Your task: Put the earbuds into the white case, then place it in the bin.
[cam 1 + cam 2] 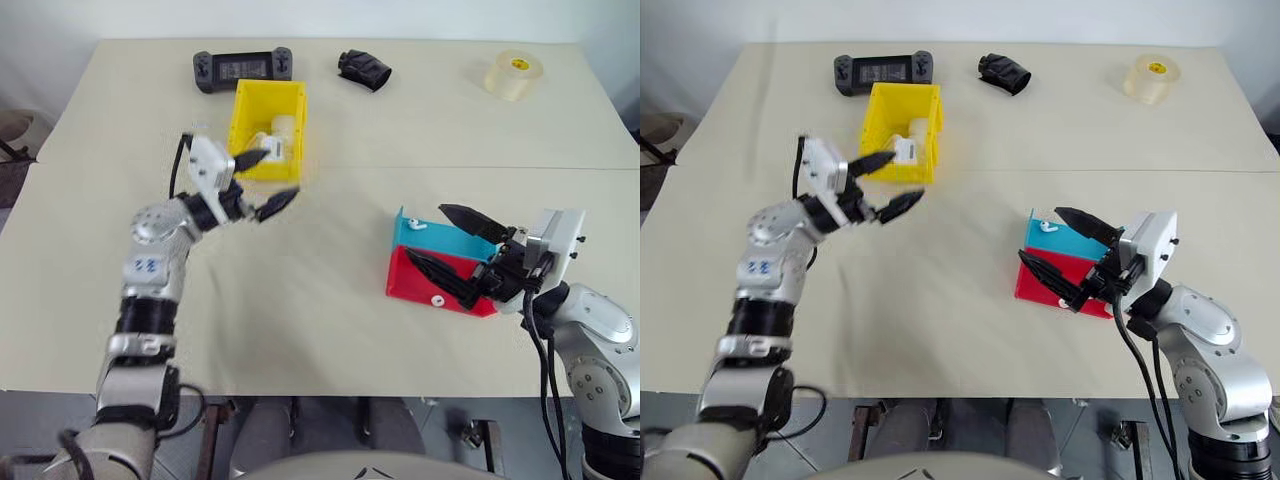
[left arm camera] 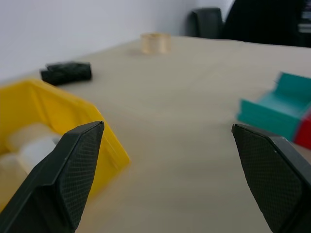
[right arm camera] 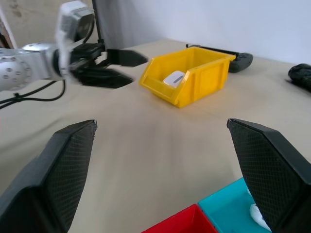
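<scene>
Small glossy white case [image 3: 173, 78] lies inside bright yellow plastic bin [image 1: 250, 108]. My left pincer [image 1: 264, 181] beside bin, jaws wide, empty. My right pincer [image 1: 455, 244] spread over blue tray [image 1: 445, 240], white earbud [image 1: 417, 226] in it. Placing looks done; earbud left out, maybe needs recheck.

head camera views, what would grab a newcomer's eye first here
The yellow bin at the table's back, just left of centre, with the white case lying inside. The left gripper hangs just in front of it, jaws open. At right, the blue tray and red tray sit under the open right gripper.
</scene>
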`<state>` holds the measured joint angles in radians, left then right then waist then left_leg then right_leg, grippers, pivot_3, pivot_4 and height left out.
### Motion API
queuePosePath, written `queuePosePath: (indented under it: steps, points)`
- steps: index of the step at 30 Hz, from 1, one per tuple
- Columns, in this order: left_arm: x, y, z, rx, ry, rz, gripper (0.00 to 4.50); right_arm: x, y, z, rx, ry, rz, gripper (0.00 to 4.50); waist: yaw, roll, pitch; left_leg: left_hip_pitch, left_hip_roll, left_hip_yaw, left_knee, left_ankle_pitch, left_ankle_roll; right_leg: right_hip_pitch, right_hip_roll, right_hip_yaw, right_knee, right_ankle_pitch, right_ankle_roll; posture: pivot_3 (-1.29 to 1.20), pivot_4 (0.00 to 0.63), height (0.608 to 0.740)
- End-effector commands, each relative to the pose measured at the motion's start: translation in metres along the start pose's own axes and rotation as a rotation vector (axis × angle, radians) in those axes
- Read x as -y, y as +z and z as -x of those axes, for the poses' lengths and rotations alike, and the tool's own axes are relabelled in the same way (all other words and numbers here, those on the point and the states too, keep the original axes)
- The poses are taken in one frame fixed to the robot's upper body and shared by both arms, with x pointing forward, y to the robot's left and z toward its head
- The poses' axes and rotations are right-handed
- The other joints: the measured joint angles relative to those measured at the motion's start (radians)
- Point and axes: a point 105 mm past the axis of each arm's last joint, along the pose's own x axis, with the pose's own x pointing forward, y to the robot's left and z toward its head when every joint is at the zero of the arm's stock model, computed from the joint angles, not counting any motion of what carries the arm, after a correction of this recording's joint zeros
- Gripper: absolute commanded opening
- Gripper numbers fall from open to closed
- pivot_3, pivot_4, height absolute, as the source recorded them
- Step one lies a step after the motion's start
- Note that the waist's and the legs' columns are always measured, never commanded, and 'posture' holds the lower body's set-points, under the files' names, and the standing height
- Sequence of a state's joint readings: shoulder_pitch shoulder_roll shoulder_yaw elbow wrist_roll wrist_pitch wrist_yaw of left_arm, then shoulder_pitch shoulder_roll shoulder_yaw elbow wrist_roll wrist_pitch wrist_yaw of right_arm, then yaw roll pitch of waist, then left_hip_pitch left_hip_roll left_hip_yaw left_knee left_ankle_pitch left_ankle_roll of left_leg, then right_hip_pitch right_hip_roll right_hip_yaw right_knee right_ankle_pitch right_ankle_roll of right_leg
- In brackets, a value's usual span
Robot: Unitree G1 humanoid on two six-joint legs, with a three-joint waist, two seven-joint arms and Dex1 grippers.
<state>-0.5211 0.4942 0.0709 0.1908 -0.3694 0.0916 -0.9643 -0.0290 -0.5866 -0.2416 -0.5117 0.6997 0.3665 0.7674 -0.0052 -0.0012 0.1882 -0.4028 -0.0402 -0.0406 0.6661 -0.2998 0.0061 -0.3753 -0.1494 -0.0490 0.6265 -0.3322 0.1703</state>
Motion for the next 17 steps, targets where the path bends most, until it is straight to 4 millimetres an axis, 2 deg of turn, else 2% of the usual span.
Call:
queuePosePath:
  steps: [1, 2, 6, 9, 11, 17]
  points:
    - [0.036, 0.008, 0.044, 0.002, -0.202, -0.069, 4.49, 0.008, 0.01, 0.004, 0.017, 0.008, 0.058, 4.5, -0.004, 0.0, 0.0, 0.0, 0.001, 0.0, 0.0, 0.0, 0.0, 0.0, 0.0, 0.001, 0.0, 0.0, 0.0, 0.0, 0.15, 0.74]
    - [0.039, 0.007, 0.055, -0.001, -0.204, -0.02, 4.49, 0.009, 0.009, 0.006, 0.008, 0.012, 0.061, 4.5, -0.006, 0.001, 0.0, 0.001, 0.002, 0.001, -0.001, 0.0, 0.0, 0.0, 0.0, 0.001, -0.001, 0.0, 0.0, 0.0, 0.15, 0.74]
    - [0.036, 0.007, 0.07, -0.04, -0.107, -0.072, 4.49, 0.015, 0.008, 0.012, -0.022, 0.037, 0.078, 4.5, 0.02, 0.001, 0.0, 0.001, 0.003, -0.002, 0.0, 0.0, 0.0, 0.002, -0.001, 0.0, -0.001, 0.0, -0.001, 0.0, 0.15, 0.74]
    - [0.019, 0.005, 0.076, -0.123, 0.065, -0.102, 4.49, 0.017, 0.006, 0.017, -0.047, 0.054, 0.079, 4.5, 0.03, 0.001, 0.0, 0.0, 0.002, -0.002, 0.001, -0.001, 0.001, 0.002, -0.002, 0.0, -0.002, 0.0, -0.001, 0.0, 0.15, 0.74]
    - [0.013, 0.008, 0.077, -0.144, 0.132, -0.116, 4.49, 0.018, 0.002, 0.021, -0.074, 0.068, 0.081, 4.5, 0.028, 0.001, 0.0, 0.0, 0.002, -0.002, 0.0, -0.001, 0.001, 0.002, -0.002, 0.0, -0.002, 0.0, -0.001, 0.0, 0.15, 0.74]
    - [0.012, 0.02, 0.069, -0.094, 0.178, -0.141, 4.49, 0.029, -0.003, 0.027, -0.094, 0.047, 0.082, 4.5, 0.024, 0.001, 0.0, 0.001, 0.001, 0.0, -0.001, -0.001, 0.001, 0.001, -0.001, 0.0, -0.002, 0.0, -0.001, 0.0, 0.15, 0.74]
